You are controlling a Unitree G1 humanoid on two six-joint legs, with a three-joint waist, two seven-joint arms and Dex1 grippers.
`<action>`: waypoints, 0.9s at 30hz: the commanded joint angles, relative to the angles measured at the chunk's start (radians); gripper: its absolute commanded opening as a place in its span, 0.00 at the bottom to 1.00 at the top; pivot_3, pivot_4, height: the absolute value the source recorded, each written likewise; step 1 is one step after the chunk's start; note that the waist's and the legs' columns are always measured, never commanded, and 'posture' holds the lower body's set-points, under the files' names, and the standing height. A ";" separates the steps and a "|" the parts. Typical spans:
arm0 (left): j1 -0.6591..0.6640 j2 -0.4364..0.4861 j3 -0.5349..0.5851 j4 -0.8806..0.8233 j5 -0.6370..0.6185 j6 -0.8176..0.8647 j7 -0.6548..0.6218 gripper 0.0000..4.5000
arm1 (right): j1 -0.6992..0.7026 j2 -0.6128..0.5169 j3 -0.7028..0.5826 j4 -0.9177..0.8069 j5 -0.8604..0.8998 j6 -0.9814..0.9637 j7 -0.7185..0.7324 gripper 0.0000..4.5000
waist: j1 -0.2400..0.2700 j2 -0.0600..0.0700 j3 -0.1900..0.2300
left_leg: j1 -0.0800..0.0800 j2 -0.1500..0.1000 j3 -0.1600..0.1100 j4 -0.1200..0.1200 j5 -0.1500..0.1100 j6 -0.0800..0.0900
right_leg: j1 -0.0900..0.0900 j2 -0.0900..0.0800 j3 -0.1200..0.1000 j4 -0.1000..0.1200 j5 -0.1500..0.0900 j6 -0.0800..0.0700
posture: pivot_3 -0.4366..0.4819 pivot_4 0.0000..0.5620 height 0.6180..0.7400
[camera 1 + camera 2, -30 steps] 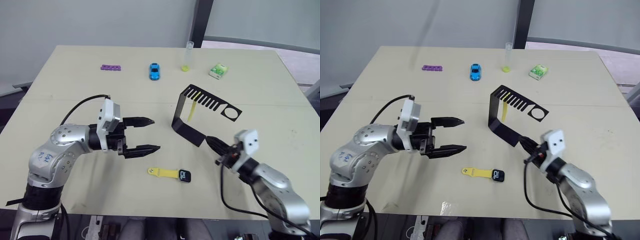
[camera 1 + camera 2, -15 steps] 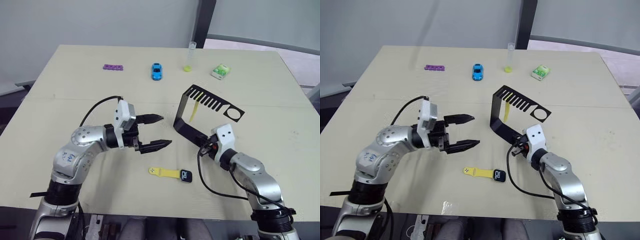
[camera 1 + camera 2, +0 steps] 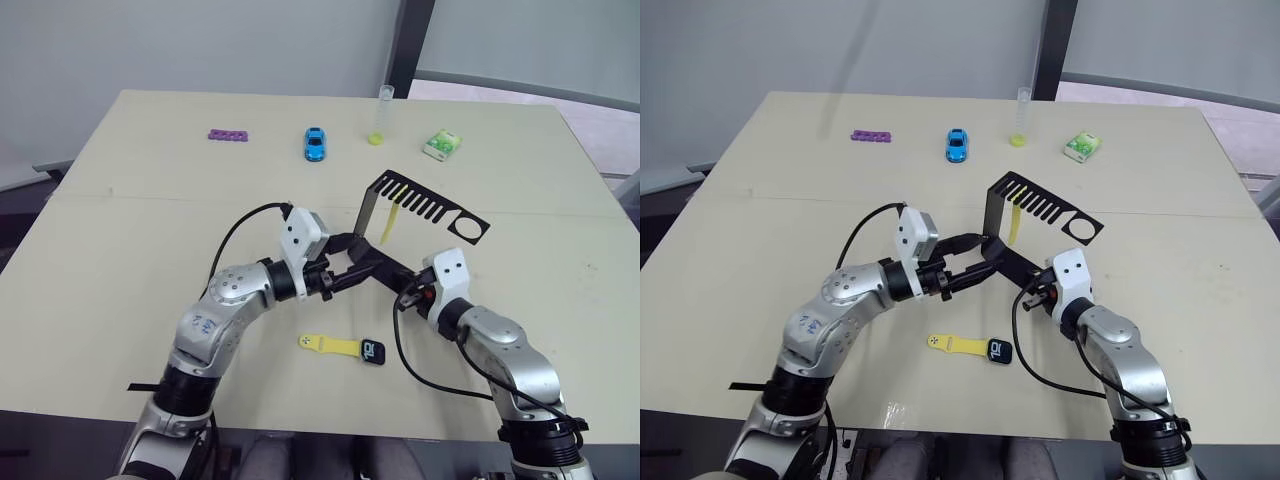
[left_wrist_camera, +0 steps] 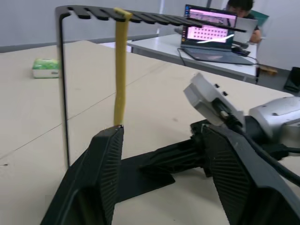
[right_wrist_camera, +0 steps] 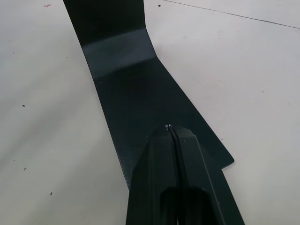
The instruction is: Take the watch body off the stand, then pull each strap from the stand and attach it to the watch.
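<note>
The watch body lies on the table off the stand, with one yellow strap already joined to it; the second strap hangs from the stand's slotted arm, so that pull and attachment remain. The left gripper is partly open, reaching toward the hanging strap, while the right gripper, fingers pressed together and empty, bears down on the stand's flat foot
</note>
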 commanded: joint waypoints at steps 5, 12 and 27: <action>-0.036 -0.086 -0.040 0.087 0.072 -0.102 0.031 0.61 | 0.015 0.008 0.021 0.049 -0.025 0.027 -0.022 0.00 | -0.002 0.000 0.000 | 0.000 0.000 0.000 0.000 0.000 0.000 | 0.000 0.000 0.000 0.000 0.000 0.000 | 0.48 0.27 1.00; -0.069 -0.140 -0.039 0.153 0.090 -0.132 0.042 0.61 | 0.007 0.014 0.025 0.072 -0.033 0.029 -0.025 0.00 | -0.001 0.000 0.000 | 0.000 0.000 0.000 0.000 0.000 0.000 | 0.000 0.000 0.000 0.000 0.000 0.000 | 0.48 0.27 1.00; -0.161 -0.237 -0.059 0.312 0.217 -0.279 0.117 0.06 | 0.006 0.018 0.011 0.074 -0.034 0.035 -0.037 0.00 | 0.001 -0.001 -0.001 | 0.000 0.000 0.000 0.000 0.000 0.000 | 0.000 0.000 -0.001 -0.001 0.000 0.000 | 0.48 0.27 1.00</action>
